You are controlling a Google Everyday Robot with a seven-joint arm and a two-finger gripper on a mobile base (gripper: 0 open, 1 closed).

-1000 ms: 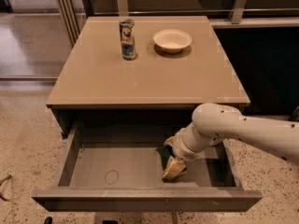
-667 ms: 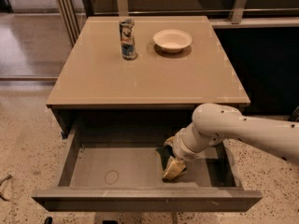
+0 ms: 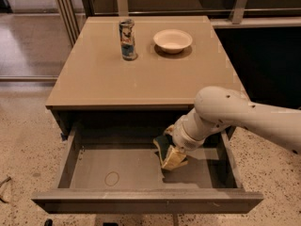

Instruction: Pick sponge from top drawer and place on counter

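The sponge (image 3: 162,145) sits in the right half of the drawer (image 3: 117,173), dark green face showing and tilted up on edge, not lying flat. The gripper (image 3: 169,157) is clamped on it, the sponge's pale yellow foam layer showing on its near right side. The tilt seems to come from the wrist reaching in at a slant under the counter (image 3: 141,81) lip, so the pad is pinched at the angle the claw arrives at. A shadow lies on the grey bottom just beneath, which suggests the sponge is off the floor of the drawer, though only slightly. The arm (image 3: 235,114) comes in from the right, its white elbow bulging over the drawer's right wall and just in front of the counter's near right corner. The faint ring mark (image 3: 112,178) lies well apart to the near left. On the far part of the counter stand a can (image 3: 127,39) and, to its right, a bowl (image 3: 172,40), leaving the near half free as a likely drop spot. Against the earlier frame, the claw and sponge sit a touch higher and farther back in the drawer, and the elbow has risen a little; can, bowl and drawer have not shifted.
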